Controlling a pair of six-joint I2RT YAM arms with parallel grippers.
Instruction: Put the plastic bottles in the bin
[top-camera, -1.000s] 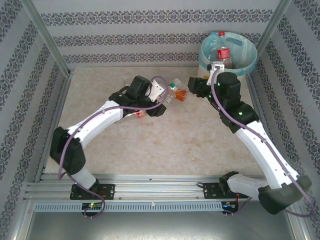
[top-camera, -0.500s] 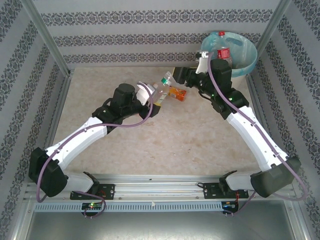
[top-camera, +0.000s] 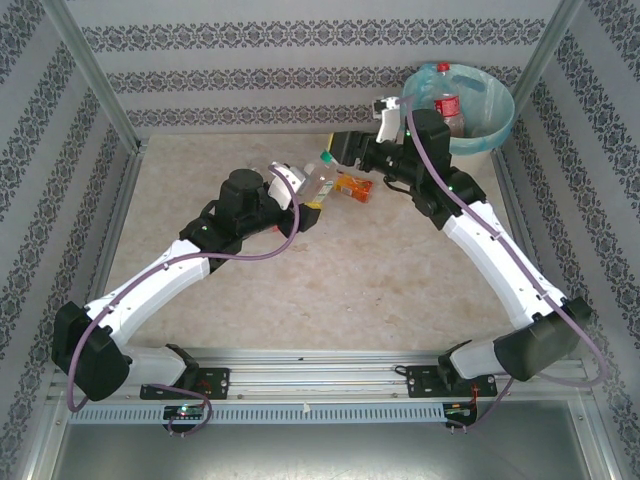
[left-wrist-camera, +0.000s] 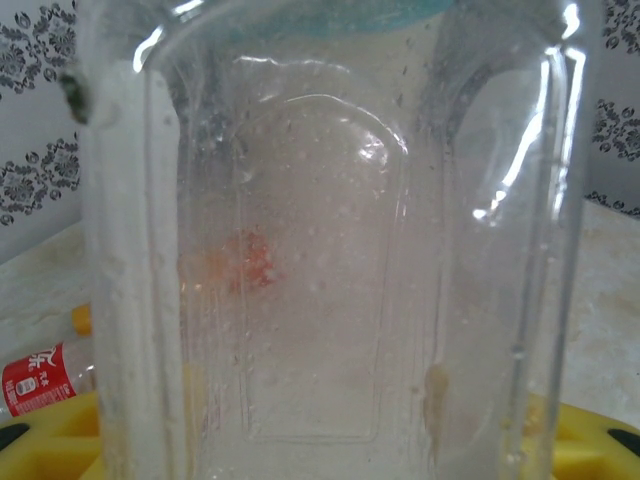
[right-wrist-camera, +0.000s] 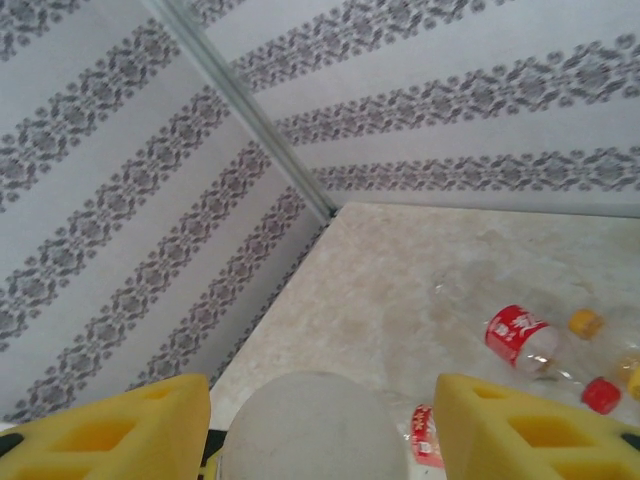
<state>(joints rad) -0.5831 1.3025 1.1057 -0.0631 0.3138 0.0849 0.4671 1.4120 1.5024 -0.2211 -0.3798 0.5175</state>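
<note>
Two arms meet over the far middle of the counter (top-camera: 330, 285), close to the back wall. The left arm (top-camera: 170, 270) reaches up from the near left corner. The left jaws are closed on a clear bottle (top-camera: 315, 177), gripping it low on the body so that its capped end points up toward the right arm (top-camera: 490, 250). From the left wrist you look straight through that misted, ribbed plastic, with yellow pads (left-wrist-camera: 585, 445) showing at the bottom on either side. A red-labelled bottle (left-wrist-camera: 35, 378) lies on the counter behind it, to the left.

The right jaws point left, right at the cap end. From the right wrist the yellow fingers (right-wrist-camera: 110, 425) stand open on each side of a pale round shape (right-wrist-camera: 312, 430), with a thin gap on both sides, so they are not pinching it. Beyond them more bottles lie on the counter, one with a red label (right-wrist-camera: 518, 335).

An orange bottle (top-camera: 355, 187) lies on the counter just beside the held one. The bin (top-camera: 503, 120) stands in the far right corner, near the right arm's wrist. Bottles are already inside it, among them an upright bottle (top-camera: 447, 107) with a red label.
</note>
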